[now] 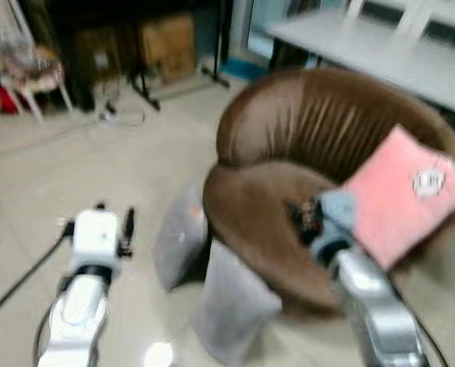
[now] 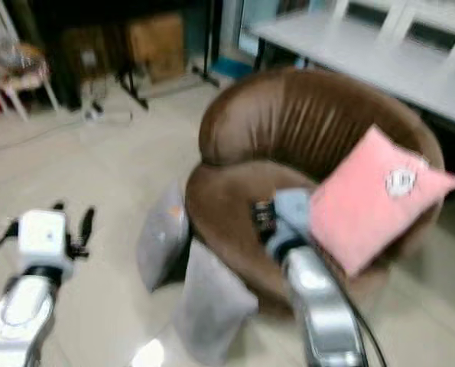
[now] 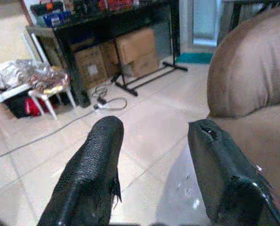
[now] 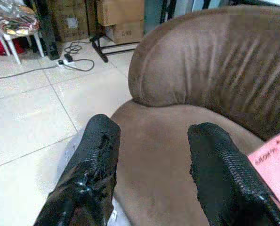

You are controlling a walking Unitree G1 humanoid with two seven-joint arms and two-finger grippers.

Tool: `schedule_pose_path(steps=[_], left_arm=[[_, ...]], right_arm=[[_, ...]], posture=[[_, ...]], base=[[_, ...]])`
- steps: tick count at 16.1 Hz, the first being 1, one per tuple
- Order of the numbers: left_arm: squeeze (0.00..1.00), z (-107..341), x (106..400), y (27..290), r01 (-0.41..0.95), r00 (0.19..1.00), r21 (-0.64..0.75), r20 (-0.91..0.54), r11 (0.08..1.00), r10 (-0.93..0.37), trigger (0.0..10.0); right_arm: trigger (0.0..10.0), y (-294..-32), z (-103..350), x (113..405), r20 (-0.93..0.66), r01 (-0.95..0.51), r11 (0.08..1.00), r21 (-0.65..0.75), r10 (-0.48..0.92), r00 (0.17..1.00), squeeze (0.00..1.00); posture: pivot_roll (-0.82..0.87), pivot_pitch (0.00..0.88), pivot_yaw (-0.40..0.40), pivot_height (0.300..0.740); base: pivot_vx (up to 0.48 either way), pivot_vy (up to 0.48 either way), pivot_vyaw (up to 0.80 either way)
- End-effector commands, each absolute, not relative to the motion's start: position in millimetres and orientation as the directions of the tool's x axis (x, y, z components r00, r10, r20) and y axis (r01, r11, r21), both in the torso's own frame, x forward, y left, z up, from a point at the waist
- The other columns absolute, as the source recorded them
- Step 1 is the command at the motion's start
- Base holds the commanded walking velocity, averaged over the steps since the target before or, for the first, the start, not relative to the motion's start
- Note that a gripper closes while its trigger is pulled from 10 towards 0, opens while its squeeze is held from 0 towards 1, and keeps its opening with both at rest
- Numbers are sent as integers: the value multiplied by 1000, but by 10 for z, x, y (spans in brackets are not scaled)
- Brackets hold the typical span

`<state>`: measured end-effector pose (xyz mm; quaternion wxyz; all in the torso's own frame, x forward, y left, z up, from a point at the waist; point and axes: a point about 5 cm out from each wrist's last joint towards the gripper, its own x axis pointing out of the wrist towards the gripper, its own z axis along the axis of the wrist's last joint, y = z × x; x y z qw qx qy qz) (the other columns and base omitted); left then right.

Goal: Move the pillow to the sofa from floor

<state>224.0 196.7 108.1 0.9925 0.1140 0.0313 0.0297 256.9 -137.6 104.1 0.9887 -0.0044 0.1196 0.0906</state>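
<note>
I see the pink square pillow [image 1: 401,197] propped on the brown round velvety sofa [image 1: 303,122], right gripper [image 4: 154,160] spread empty over the seat, left gripper [image 3: 154,165] spread over tiles [image 1: 97,168], two grey cushions [image 1: 212,275] leaning at the sofa's near left.

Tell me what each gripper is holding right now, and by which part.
Nothing is held. The left gripper is open over the tiled floor, and the right gripper is open above the seat of the round brown sofa, apart from the square pink pillow.

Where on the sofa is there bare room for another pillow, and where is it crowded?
Free: the sofa seat's left half, between the backrest and front edge. Crowded: the right side, where the pink pillow leans. Two grey pillows crowd the floor at its front.
</note>
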Motion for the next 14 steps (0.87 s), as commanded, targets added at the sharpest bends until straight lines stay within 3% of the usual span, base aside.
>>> schedule_pose_path(steps=[1, 8, 12, 14], left_arm=[[0, 1104, 2256, 1865, -17, 999, 210, -46, 978, 27, 10000], [0, 1103, 2249, 1869, -15, 999, 211, -48, 977, 25, 10000], [0, 1104, 2270, 1882, -13, 999, 225, -49, 974, 24, 10000], [0, 1101, 2281, 1898, -20, 999, 259, -39, 966, 31, 10000]], right_arm=[[10000, -1541, 1019, 2541, -251, -124, 992, -24, 114, 961, 0], [10000, -1538, 1020, 2537, -248, -119, 993, -19, 111, 963, 0], [10000, -1641, 1016, 2546, -243, -56, 997, -47, 42, 969, 0], [10000, -1709, 998, 2544, -247, -24, 998, -53, 10, 969, 0]], posture=[[-40, 0, -55, 740], [-37, 0, -56, 740], [-40, 0, -51, 740], [-41, 0, -47, 740]], base=[[326, 0, 0], [325, 0, 0], [314, 0, 0], [0, 0, 0]])
